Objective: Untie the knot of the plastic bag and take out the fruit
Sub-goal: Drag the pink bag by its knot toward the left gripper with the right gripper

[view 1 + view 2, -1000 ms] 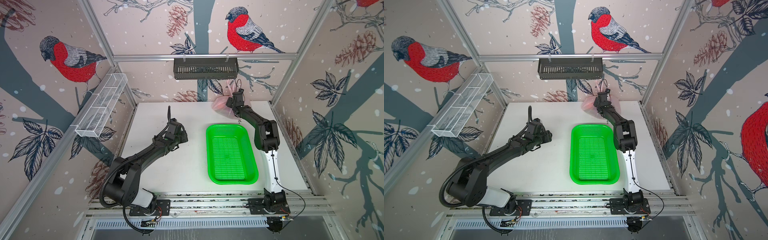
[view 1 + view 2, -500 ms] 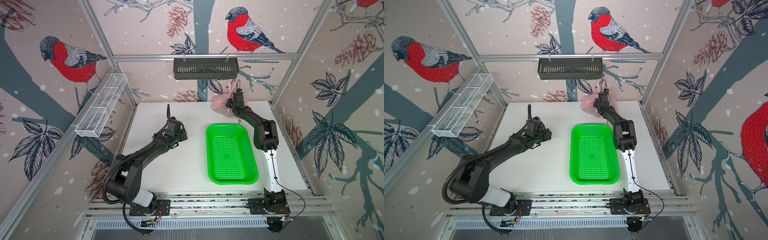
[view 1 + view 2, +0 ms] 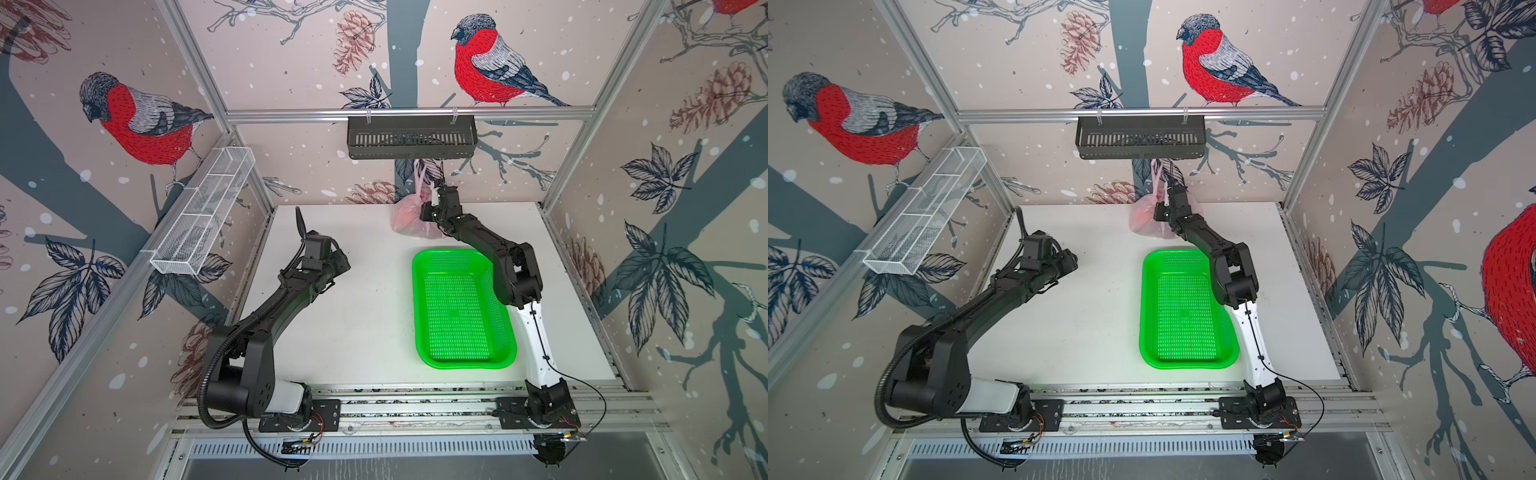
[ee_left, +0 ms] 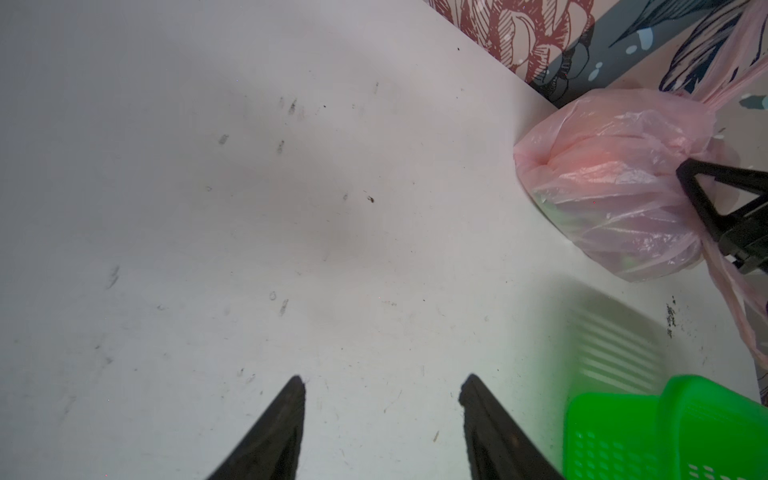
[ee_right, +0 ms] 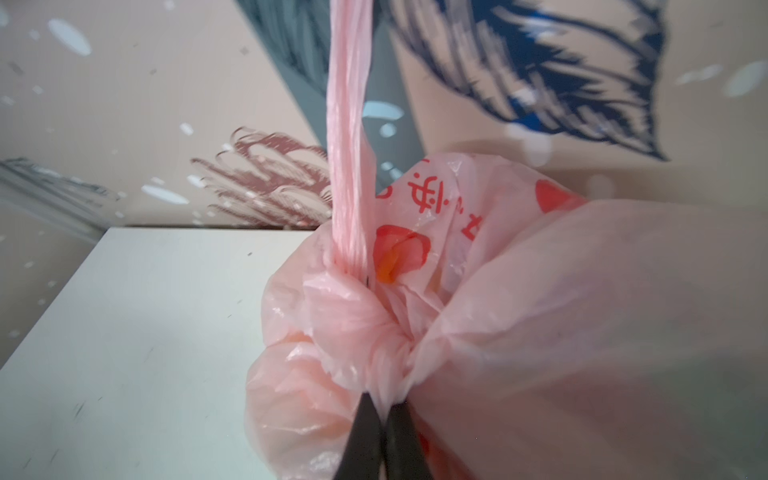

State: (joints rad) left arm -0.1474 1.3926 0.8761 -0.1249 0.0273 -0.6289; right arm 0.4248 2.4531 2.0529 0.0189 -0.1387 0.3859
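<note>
The bag [image 3: 409, 220] sits at the back edge of the bench [image 3: 353, 332], a little right of its middle, just behind the green basket [image 3: 419, 266]. The fruit is inside it and shows only as a reddish blur through the plastic [image 4: 590, 164].

The right gripper [image 5: 384, 401] is clamped on the knot [image 5: 374, 332], its fingers pinched together on the bunched plastic at the near side of the twist. One handle strip [image 5: 349, 124] runs taut, straight up from the knot toward the black rack [image 3: 411, 137] on the back wall; whether it is hooked there I cannot tell.

The left gripper [image 4: 382, 382] hangs over bare bench toward the left edge, its jaws apart and holding nothing, well apart from the bag.

The step in hand looks like shifting the whole bag left along the bench, toward the left arm. To work the knot loose well after that:
- The pull should probably be slow and away from the taut strip, so the twist opens rather than tightens.
- The film is thin, so a jerk may tear it or drag the whole bag along.
- The free left gripper would likely help by pinning the bag's body or taking the other strip.
- The bite looks shallow and may slip, so a deeper hold may be needed.
</note>
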